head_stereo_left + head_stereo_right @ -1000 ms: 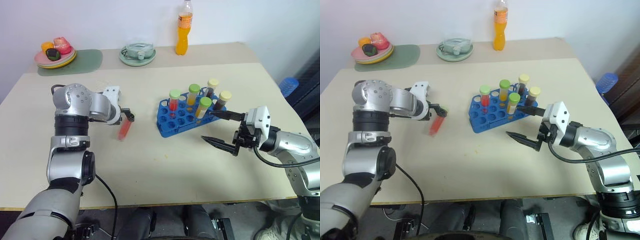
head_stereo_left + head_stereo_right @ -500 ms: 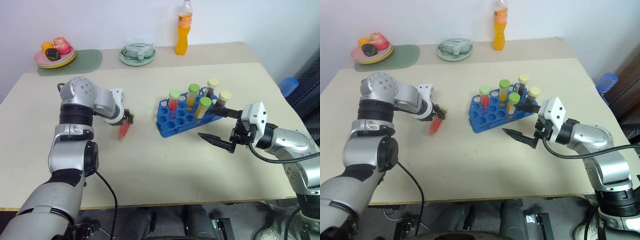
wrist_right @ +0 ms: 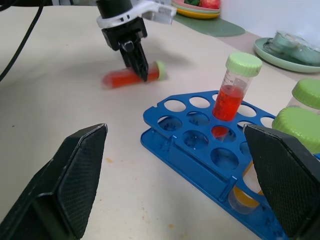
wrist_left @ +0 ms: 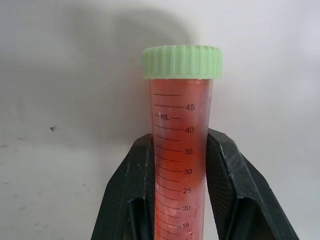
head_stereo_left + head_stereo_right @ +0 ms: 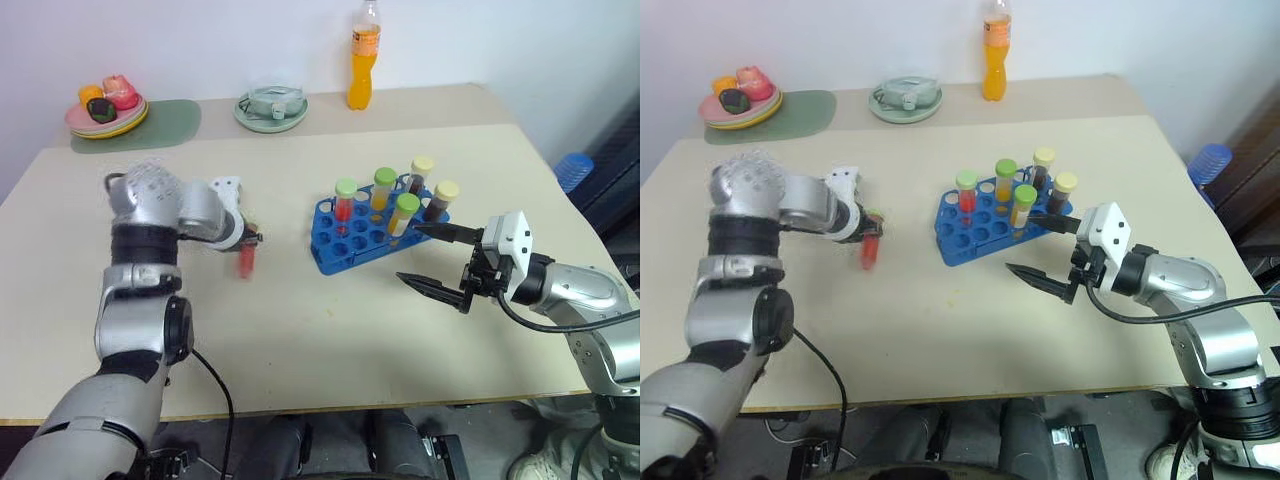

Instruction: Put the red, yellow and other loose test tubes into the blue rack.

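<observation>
Pinching the red tube (image 4: 181, 150), your left fingers (image 4: 127, 190) clamp both sides.
Your right fingers (image 5: 437, 289) stand spread beside the blue rack (image 5: 345, 250); the tube seems just off the desk (image 5: 330, 330).

The rack (image 5: 372, 232) is set mid-table (image 5: 300, 330), with five tubes (image 5: 405, 214) stood in it. A loose tube (image 5: 246, 259) is found left of it, clamped in the left gripper (image 5: 250, 240). The right gripper (image 5: 432, 258) is held just right of the rack. A plate (image 5: 105, 117), a dish (image 5: 270, 110) and a bottle (image 5: 362, 55) are ranged along the far edge.
</observation>
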You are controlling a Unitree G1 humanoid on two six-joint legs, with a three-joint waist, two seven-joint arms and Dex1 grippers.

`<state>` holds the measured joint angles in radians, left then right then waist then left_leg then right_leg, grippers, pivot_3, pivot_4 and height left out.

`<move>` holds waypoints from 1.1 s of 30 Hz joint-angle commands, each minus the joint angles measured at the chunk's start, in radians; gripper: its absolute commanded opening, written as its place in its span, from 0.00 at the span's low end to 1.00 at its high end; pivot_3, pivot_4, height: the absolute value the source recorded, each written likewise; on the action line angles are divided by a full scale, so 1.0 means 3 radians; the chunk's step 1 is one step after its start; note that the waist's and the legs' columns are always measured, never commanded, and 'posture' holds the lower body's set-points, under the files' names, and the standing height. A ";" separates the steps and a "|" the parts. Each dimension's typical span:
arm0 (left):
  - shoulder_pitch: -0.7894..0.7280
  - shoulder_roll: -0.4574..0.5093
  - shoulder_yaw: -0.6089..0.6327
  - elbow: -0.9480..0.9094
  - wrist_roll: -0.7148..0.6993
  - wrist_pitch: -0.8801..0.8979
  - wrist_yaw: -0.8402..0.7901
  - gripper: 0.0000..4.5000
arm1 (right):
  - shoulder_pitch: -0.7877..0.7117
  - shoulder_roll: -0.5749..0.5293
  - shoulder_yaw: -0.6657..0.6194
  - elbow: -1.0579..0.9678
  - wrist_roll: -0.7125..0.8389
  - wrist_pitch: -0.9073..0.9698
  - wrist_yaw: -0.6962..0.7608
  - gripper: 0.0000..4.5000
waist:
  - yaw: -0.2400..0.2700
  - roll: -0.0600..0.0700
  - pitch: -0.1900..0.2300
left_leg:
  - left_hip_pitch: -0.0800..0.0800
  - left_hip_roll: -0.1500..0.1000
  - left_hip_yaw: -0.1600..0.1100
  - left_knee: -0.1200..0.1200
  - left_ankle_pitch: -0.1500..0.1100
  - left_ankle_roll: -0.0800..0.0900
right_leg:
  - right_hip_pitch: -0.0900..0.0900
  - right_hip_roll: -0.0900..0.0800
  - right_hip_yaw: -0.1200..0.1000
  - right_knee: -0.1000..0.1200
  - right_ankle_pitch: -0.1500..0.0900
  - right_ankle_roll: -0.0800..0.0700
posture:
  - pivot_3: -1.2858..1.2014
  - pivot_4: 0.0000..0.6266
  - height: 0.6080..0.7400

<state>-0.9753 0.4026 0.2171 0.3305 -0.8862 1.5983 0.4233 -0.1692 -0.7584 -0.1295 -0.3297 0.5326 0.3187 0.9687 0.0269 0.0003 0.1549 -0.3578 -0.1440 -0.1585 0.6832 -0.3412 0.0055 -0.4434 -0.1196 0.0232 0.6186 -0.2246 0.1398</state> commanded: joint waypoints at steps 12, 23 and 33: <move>0.1721 0.0324 -0.0226 -0.2197 0.0569 -0.2976 -0.3180 0.18 | 0.0253 0.0128 -0.0107 0.0053 -0.0101 -0.0246 -0.0033 1.00 | 0.0040 0.0006 -0.0004 | 0.0006 0.0000 0.0001 0.0003 0.0000 0.0000 | 0.0016 -0.0001 -0.0003 -0.0012 0.0000 -0.0002 | 0.52 0.24 1.00; 0.1533 -0.0318 -0.0690 -0.1198 0.1106 -0.4783 -0.4291 0.18 | 0.0730 0.0208 -0.0302 -0.0214 -0.0189 -0.0404 -0.0305 1.00 | 0.0044 0.0004 -0.0003 | 0.0005 0.0001 0.0000 0.0002 0.0000 0.0001 | 0.0015 0.0000 -0.0003 -0.0014 0.0001 -0.0002 | 0.52 0.24 1.00; 0.0997 -0.0593 -0.0652 0.0121 0.1012 -0.5094 -0.5372 0.18 | 0.1056 0.0408 -0.0269 -0.0487 -0.0319 -0.0474 -0.0629 1.00 | 0.0045 0.0004 -0.0003 | 0.0005 0.0000 -0.0002 0.0003 0.0000 0.0002 | 0.0015 0.0001 -0.0005 -0.0012 0.0001 -0.0002 | 0.52 0.24 1.00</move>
<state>-0.6376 0.2324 0.0002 0.3432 -0.5640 0.0966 -1.1497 0.1452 -0.6448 -0.1979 -0.4273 0.4414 0.1981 0.7944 0.0403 0.0014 0.1541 -0.3566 -0.1440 -0.1588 0.6841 -0.3412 0.0060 -0.4390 -0.1194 0.0218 0.6149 -0.2242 0.1392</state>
